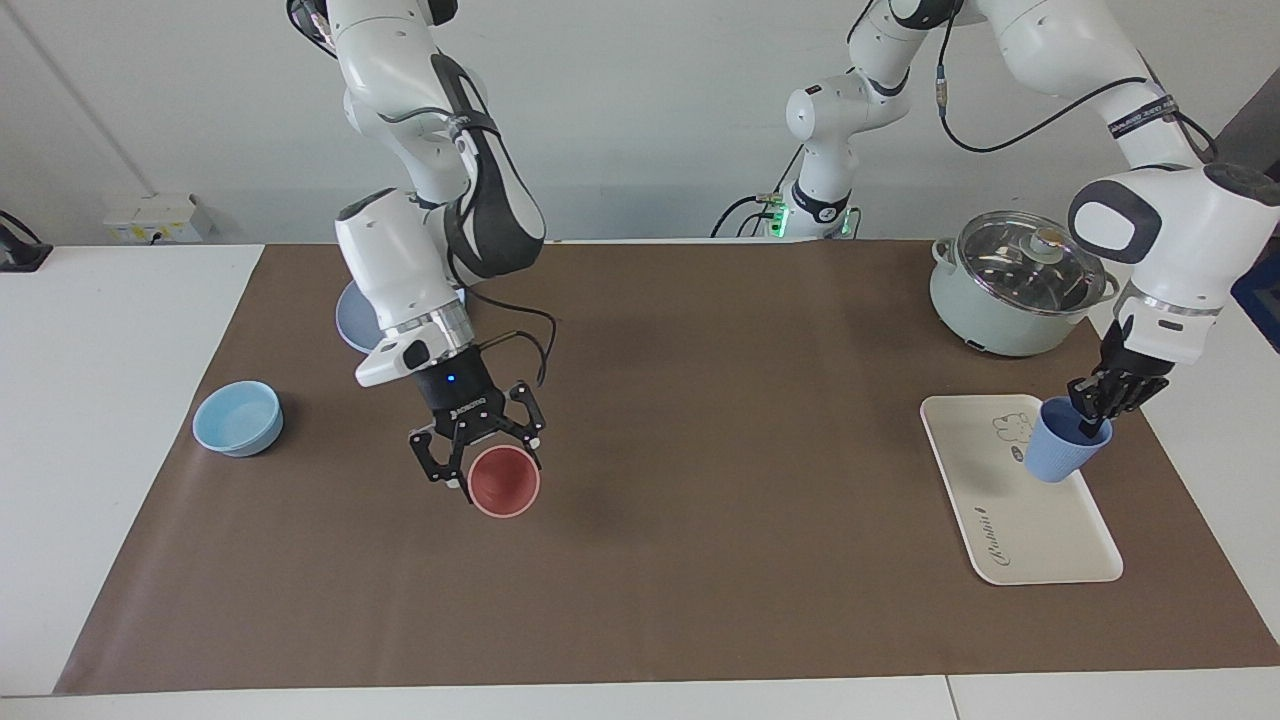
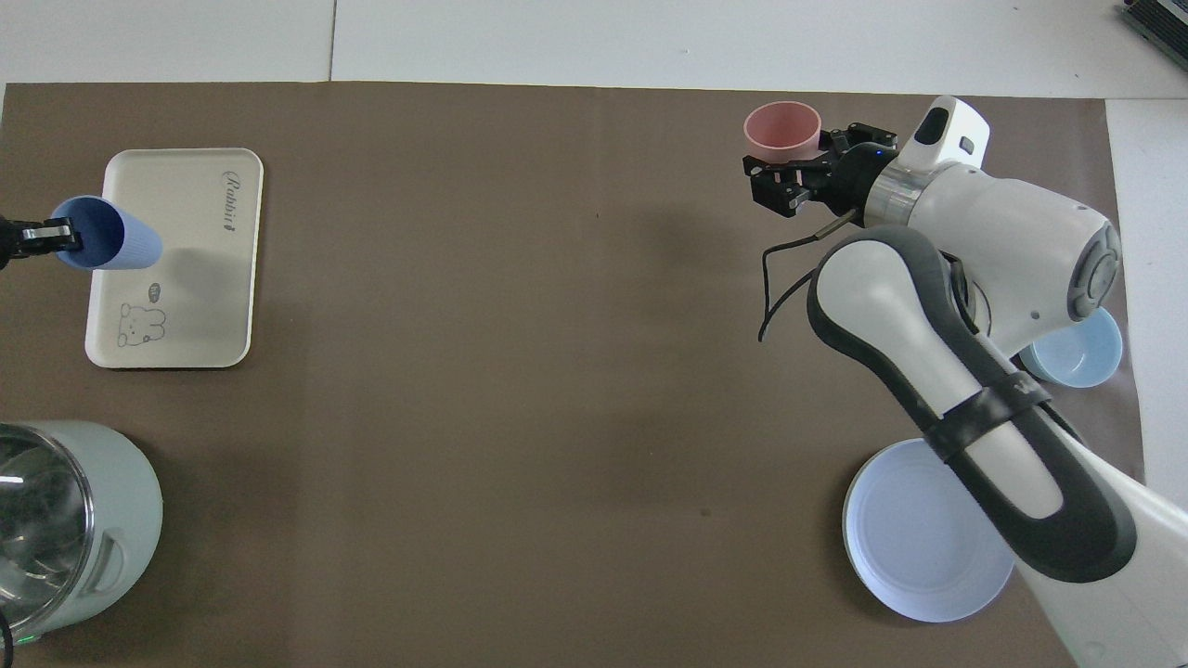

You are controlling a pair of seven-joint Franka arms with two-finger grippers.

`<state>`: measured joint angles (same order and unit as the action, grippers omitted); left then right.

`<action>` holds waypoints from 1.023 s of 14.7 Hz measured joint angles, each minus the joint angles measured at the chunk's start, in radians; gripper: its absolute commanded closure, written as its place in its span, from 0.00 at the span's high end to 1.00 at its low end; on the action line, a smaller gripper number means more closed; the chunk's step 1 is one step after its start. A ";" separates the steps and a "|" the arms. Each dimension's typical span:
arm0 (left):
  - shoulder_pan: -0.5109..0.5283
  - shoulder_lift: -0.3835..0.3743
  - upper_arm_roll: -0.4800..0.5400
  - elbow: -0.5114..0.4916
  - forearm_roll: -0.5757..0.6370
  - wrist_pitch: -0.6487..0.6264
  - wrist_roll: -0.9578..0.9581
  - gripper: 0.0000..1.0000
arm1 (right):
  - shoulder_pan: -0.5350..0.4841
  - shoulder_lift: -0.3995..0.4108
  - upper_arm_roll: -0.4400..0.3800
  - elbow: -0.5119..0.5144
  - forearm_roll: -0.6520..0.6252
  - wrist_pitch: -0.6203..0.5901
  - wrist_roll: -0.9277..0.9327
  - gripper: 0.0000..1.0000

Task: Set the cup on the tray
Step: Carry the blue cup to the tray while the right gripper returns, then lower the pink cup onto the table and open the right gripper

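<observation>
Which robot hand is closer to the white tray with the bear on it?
Left. The left end effector holds the blue cup tilted over the tray. The right end effector is over the mat toward the right arm's end, by the pink cup.

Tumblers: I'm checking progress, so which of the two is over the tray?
The periwinkle-blue cup, tilted in the left pincer over the cream tray. The salmon-pink tumbler is at the right pincer, over bare mat.

Pink tumbler [image 1: 505, 481], bowl [image 1: 238, 417], plate [image 2: 926, 543], lidded pot [image 1: 1018, 284].
</observation>
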<state>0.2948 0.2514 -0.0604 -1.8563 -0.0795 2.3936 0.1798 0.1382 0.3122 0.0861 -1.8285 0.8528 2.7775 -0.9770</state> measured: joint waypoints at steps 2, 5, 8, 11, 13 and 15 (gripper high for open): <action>0.010 0.028 0.000 -0.017 0.000 0.049 0.003 0.81 | -0.064 0.000 0.000 0.000 0.146 -0.092 -0.199 0.00; 0.022 0.058 0.000 -0.001 0.000 0.066 0.006 1.00 | -0.169 0.000 0.000 0.000 0.262 -0.228 -0.397 0.00; 0.021 0.074 -0.009 0.113 0.000 -0.064 0.006 1.00 | -0.242 0.000 0.000 0.000 0.310 -0.338 -0.492 0.00; -0.018 0.121 -0.016 0.347 0.004 -0.351 0.005 1.00 | -0.302 0.025 0.001 -0.009 0.445 -0.461 -0.680 0.00; -0.068 0.142 -0.017 0.435 0.028 -0.472 -0.025 1.00 | -0.354 0.082 0.001 -0.011 0.519 -0.556 -0.827 0.00; -0.132 0.147 -0.017 0.493 0.061 -0.594 -0.097 1.00 | -0.397 0.129 0.001 -0.008 0.542 -0.633 -0.925 0.00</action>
<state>0.1626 0.3985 -0.0777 -1.3635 -0.0185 1.7999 0.0832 -0.2583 0.4409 0.0868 -1.8365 1.3943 2.1450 -1.9016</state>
